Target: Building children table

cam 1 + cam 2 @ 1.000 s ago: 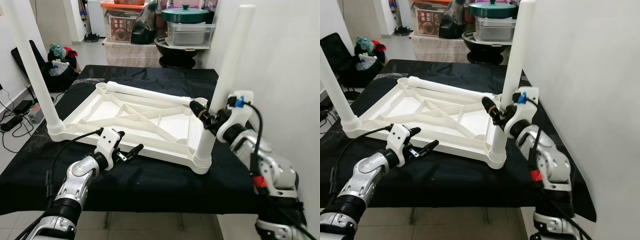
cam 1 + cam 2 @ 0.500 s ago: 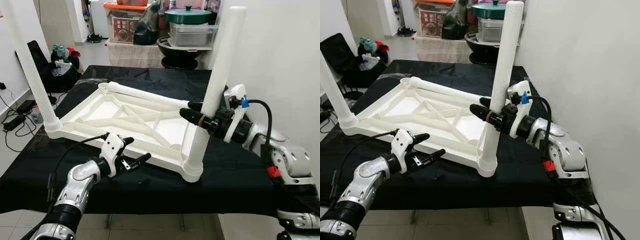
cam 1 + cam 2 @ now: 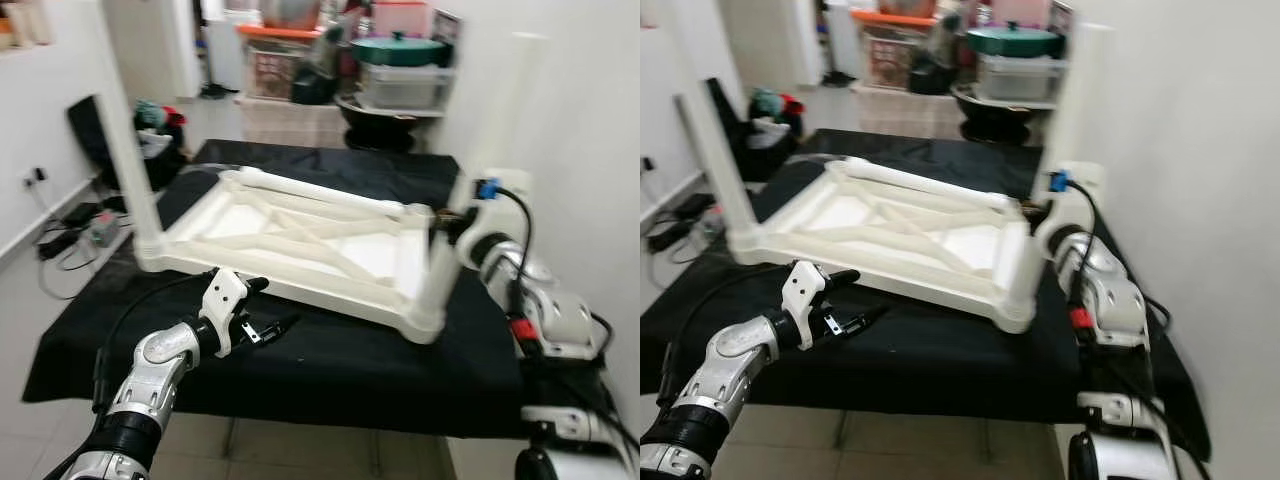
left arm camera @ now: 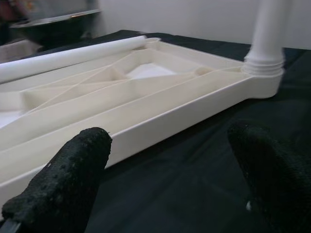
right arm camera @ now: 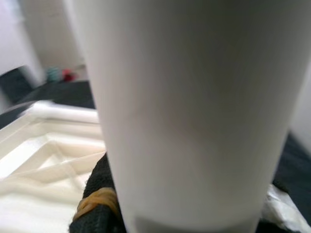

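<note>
White children table upside down on the black desk, both grippers near it.

The desk [image 3: 330, 370] carries the upturned table top [image 3: 300, 240], its ribbed underside facing up. Two legs stand upright in the near corners: the right leg [image 3: 470, 200] and the left leg [image 3: 125, 150]; a third leg [image 3: 320, 190] lies along the far edge. The right gripper [image 3: 445, 222] is closed around the right leg. The left gripper [image 3: 262, 318] hovers above the desk just beside the table top's near edge, its fingers [image 4: 63, 184] spread apart and holding nothing.

Silver jointed arms, black cables, white wrist housings, black-fingered left tool [image 3: 262, 312].
</note>
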`<state>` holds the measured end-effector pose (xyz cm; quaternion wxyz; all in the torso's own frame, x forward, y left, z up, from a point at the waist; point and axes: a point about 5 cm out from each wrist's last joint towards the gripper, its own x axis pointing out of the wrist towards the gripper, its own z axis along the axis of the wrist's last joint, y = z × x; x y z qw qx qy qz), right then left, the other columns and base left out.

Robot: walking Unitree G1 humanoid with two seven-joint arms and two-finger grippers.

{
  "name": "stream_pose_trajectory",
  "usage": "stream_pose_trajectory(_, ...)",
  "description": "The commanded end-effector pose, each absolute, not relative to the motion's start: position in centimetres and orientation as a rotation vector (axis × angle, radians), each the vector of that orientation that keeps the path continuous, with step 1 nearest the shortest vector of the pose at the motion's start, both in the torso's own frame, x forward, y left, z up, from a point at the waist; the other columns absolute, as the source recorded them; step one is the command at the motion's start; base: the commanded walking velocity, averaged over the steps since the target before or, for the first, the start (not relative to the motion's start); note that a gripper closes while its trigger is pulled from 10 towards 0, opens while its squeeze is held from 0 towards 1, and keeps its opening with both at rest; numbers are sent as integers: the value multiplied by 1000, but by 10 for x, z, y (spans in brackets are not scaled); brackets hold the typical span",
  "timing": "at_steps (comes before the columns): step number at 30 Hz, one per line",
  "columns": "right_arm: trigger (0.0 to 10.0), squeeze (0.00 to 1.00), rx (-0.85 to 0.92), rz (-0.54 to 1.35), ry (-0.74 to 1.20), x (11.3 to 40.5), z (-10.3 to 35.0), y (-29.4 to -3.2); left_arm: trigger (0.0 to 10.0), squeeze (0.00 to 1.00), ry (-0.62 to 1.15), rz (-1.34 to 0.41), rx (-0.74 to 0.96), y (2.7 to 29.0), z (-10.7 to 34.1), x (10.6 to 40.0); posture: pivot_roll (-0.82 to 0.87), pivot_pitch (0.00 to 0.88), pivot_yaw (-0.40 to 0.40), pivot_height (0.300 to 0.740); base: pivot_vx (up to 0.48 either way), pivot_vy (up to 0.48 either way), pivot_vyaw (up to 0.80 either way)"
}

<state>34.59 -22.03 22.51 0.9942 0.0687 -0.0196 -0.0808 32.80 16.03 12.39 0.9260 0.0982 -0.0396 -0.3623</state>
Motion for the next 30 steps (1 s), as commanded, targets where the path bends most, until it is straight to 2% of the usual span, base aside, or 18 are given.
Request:
stream_pose_trajectory(1,0,0,200,-299,40,333,201,-231,10000,0,-82,-736,198,161,125,328,54,0,-60,740,0,0,0)
stream_pose_trajectory(2,0,0,200,-299,40,333,201,-231,10000,0,-82,-736,198,161,125,328,54,0,-60,740,0,0,0)
stream_pose_trajectory(5,0,0,190,-207,80,325,191,-198,10000,0,-81,-726,195,161,125,329,45,0,-49,740,0,0,0)
stream_pose_trajectory(6,0,0,190,-207,80,325,191,-198,10000,0,-81,-726,195,161,125,329,45,0,-49,740,0,0,0)
stream_pose_trajectory(7,4745,0,160,-146,83,325,191,-185,10000,0,-79,-728,196,160,125,330,43,0,-48,740,0,0,0)
stream_pose_trajectory(8,4745,0,160,-146,83,325,191,-185,10000,0,-79,-728,196,160,125,330,43,0,-48,740,0,0,0)
stream_pose_trajectory(9,10000,0,173,-65,68,327,195,-173,10000,0,-78,-729,196,160,125,331,43,0,-49,740,0,0,0)
stream_pose_trajectory(11,10000,0,180,19,-32,334,214,-168,10000,0,-79,-730,197,159,126,332,42,0,-51,740,0,0,0)
stream_pose_trajectory(12,10000,1000,179,42,-66,337,223,-169,10000,0,-80,-728,197,159,126,332,47,0,-57,740,0,0,0)
stream_pose_trajectory(16,10000,1000,182,104,-94,339,236,-169,10000,0,-80,-727,196,160,126,332,49,0,-59,740,0,0,0)
stream_pose_trajectory(17,10000,322,178,192,-117,339,246,-166,10000,0,-79,-727,196,160,126,331,49,0,-58,740,0,0,0)
stream_pose_trajectory(18,10000,0,169,360,-145,335,256,-160,10000,0,-77,-728,194,161,125,330,48,0,-58,740,0,0,0)
stream_pose_trajectory(19,10000,0,160,477,-163,332,262,-157,10000,0,-76,-729,192,161,125,330,47,0,-57,740,0,0,0)
stream_pose_trajectory(20,10000,0,160,477,-163,332,262,-157,10000,0,-76,-729,192,161,125,330,47,0,-57,740,0,0,0)
stream_pose_trajectory(24,10000,0,-39,983,-96,297,256,-146,10000,0,-75,-739,191,159,125,330,55,0,-63,740,0,0,0)
stream_pose_trajectory(28,10000,0,-90,1041,-27,300,249,-150,10000,0,-75,-737,193,160,126,331,58,0,-67,740,0,0,0)
stream_pose_trajectory(29,5137,0,-89,1045,-19,301,248,-150,10000,0,-75,-737,194,160,125,331,58,0,-67,740,0,0,0)
stream_pose_trajectory(30,5137,0,-89,1045,-19,301,248,-150,10000,0,-75,-737,194,160,125,331,58,0,-67,740,0,0,0)
